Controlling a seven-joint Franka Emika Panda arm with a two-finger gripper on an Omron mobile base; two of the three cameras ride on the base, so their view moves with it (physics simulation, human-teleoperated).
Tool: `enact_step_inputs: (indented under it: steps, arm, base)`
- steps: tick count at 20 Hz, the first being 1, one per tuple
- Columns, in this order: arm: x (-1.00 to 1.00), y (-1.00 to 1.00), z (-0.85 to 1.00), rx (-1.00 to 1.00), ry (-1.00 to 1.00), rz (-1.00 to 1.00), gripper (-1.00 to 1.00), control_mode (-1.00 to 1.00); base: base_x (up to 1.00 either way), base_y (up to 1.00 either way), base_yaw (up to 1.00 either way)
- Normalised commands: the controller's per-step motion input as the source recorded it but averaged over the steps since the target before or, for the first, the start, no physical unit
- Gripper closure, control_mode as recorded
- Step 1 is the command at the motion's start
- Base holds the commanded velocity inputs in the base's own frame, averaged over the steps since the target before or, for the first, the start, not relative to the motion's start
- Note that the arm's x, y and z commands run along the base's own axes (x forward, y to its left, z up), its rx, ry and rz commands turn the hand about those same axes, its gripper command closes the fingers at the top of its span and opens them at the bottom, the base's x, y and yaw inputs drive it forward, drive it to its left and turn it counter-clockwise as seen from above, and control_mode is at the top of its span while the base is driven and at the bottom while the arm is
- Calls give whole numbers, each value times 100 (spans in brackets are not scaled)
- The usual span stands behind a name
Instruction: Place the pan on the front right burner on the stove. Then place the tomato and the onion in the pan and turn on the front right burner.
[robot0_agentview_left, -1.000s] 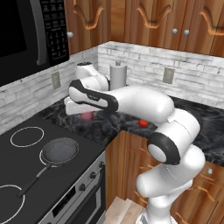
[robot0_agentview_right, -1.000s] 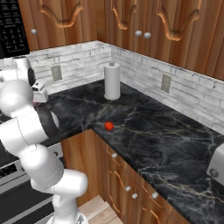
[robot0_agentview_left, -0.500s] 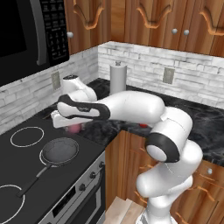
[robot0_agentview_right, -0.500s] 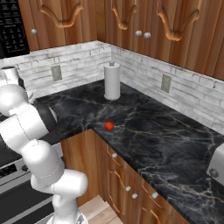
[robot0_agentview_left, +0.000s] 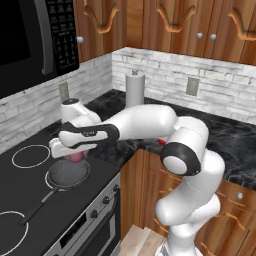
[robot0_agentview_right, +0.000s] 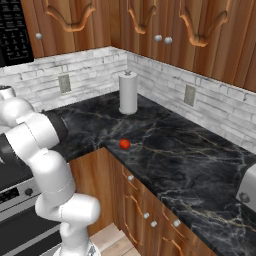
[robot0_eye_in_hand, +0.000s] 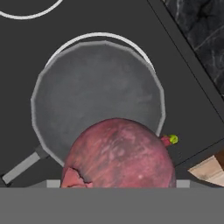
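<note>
Here the onion (robot0_eye_in_hand: 117, 153) is between the hand's fingertips above the pan (robot0_eye_in_hand: 98, 98).

pan (robot0_eye_in_hand: 98, 94) interior: open | stove (robot0_agentview_left: 30, 200) glass around: bare | onion (robot0_eye_in_hand: 118, 153) overhead

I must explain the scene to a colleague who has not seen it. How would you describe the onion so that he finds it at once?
Find the black stove at the left, with the grey pan on its front right ring. Just above the pan, the gripper holds the onion. It is a dull pinkish-purple ball, unlike the bright red tomato on the counter.
</note>
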Motion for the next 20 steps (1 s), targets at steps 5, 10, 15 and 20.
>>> enact_step_inputs:
  steps: [5,10,15,20]
  arm:
    - [0,11,-46,0,0,2,100,-100]
    - [3,6,-30,0,0,0,100,-100]
    - [4,2,-30,0,0,0,100,-100]
    - [10,1,-23,0,0,0,100,-100]
  base:
    - [0,0,0]
    - [0,0,0]
    - [0,0,0]
    - [0,0,0]
